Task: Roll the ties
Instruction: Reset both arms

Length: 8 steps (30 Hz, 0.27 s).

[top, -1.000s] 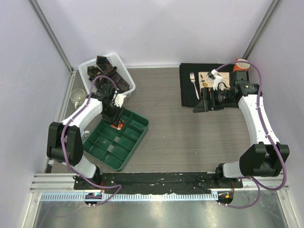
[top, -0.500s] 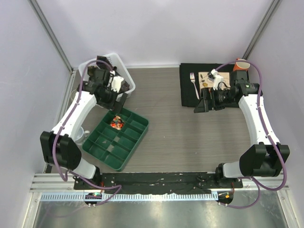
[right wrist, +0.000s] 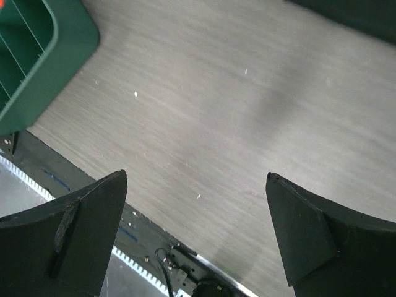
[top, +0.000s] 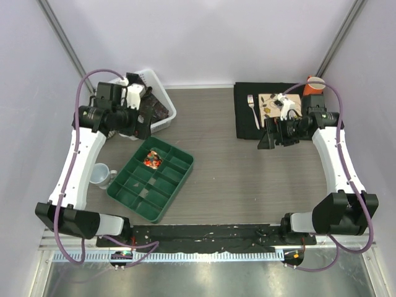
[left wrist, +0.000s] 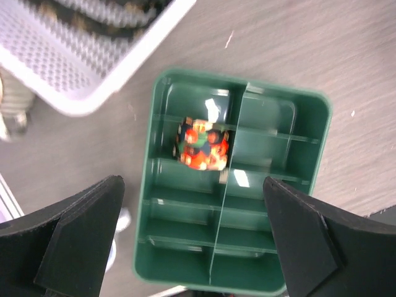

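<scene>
A rolled red-orange floral tie (top: pixel 151 159) lies in a far compartment of the green divided tray (top: pixel 133 197); the left wrist view shows the same tie (left wrist: pixel 203 143) well below my fingers. Dark ties (top: pixel 153 106) are piled in the white basket (top: pixel 167 117). My left gripper (top: pixel 143 125) hovers high between basket and tray, open and holding nothing (left wrist: pixel 192 182). Over bare table beside the black mat, my right gripper (top: pixel 266 140) also stands open with nothing in it (right wrist: pixel 197 176).
A pale mug (top: pixel 101 174) stands left of the tray. The black mat (top: pixel 244 120) at the back right carries a fork (top: pixel 252 106), a floral square plate (top: pixel 271 102) and an orange cup (top: pixel 314 85). The tray's corner (right wrist: pixel 43 49) shows in the right wrist view.
My left gripper opened, left the rolled tie in the tray and rose back and left toward the basket. The right arm shifted slightly.
</scene>
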### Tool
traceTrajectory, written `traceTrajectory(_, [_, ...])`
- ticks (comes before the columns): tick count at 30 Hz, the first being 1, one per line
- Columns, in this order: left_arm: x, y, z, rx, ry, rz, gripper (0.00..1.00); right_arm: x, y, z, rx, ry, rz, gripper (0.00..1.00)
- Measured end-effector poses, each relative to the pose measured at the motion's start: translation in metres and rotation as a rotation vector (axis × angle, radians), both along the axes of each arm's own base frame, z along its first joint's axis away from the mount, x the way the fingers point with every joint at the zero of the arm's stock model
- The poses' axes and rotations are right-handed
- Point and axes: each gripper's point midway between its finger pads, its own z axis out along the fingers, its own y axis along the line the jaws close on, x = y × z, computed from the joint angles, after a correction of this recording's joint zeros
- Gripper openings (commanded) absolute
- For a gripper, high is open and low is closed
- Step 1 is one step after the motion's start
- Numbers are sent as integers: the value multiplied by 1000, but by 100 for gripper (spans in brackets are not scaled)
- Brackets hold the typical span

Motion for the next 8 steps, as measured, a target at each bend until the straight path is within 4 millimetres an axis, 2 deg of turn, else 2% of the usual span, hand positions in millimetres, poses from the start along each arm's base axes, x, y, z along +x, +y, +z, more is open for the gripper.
traceTrajectory(2, [-9, 5, -6, 0, 15, 25, 100, -9, -1, -12, -5, 25, -3, 99])
traceTrajectory(8, [-61, 25, -56, 38, 133, 78, 100, -41, -3, -50, -21, 118, -15, 100])
